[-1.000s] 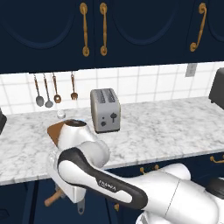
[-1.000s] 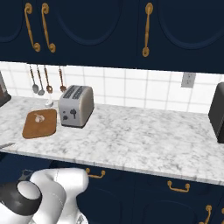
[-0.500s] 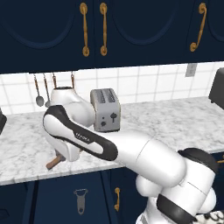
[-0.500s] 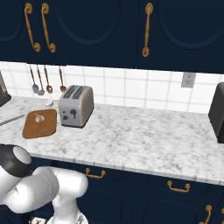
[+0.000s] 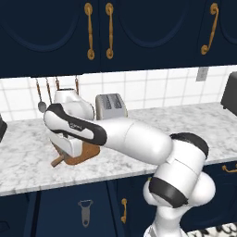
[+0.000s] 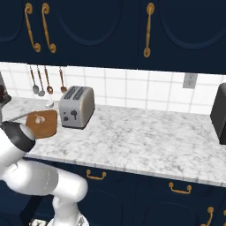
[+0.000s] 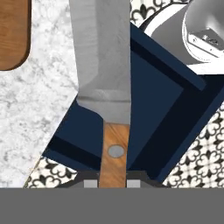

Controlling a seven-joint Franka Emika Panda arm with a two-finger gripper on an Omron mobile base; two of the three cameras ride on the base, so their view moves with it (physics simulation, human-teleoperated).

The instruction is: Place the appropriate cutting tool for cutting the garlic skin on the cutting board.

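In the hand view the tool (image 7: 112,183) sits at the bottom centre, its jaws closed tight on the brown wooden handle of the knife (image 7: 105,78). The grey blade runs straight up the frame from the handle to the top edge. Beneath the blade lie the marble desk (image 7: 39,105) on the left and an open dark blue drawer on the right, with patterned floor at the lower corners. A rounded corner of the cutting board (image 7: 13,35) shows at the upper left of that view, well apart from the blade.

In the right base view the cutting board (image 6: 46,126) lies on the desk at the left, just beside the toaster (image 6: 77,107), and the garlic (image 6: 39,119) rests on the board. In the left base view the arm's white links cover most of the board (image 5: 88,155) at centre left, and a grey peeler (image 5: 84,212) lies in the open drawer at the bottom left.
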